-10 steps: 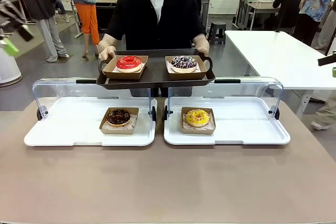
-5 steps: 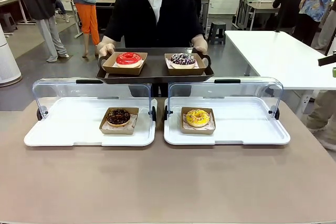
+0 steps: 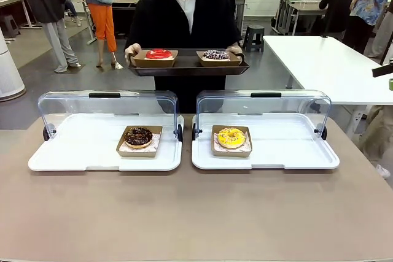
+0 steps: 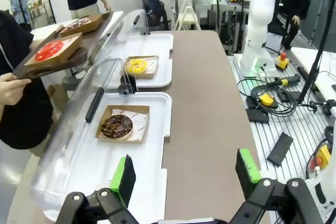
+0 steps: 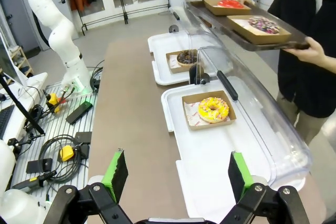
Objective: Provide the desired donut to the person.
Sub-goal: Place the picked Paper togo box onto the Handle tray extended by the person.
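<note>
I see the person [image 3: 184, 23] behind the bench [image 3: 196, 213] holding a dark tray [image 3: 188, 69] with what look like two boxed donuts. My left end effector [image 4: 186, 174] and right end effector [image 5: 176, 174] hang spread apart, empty.

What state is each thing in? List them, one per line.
left display case lid: open, swung back
right display case lid: open, swung back
chocolate donut: in its paper tray, untouched
yellow donut: in its paper tray, untouched
dark serving tray: held level by the person, carrying two boxed donuts
left gripper: open, empty
right gripper: open, empty
</note>
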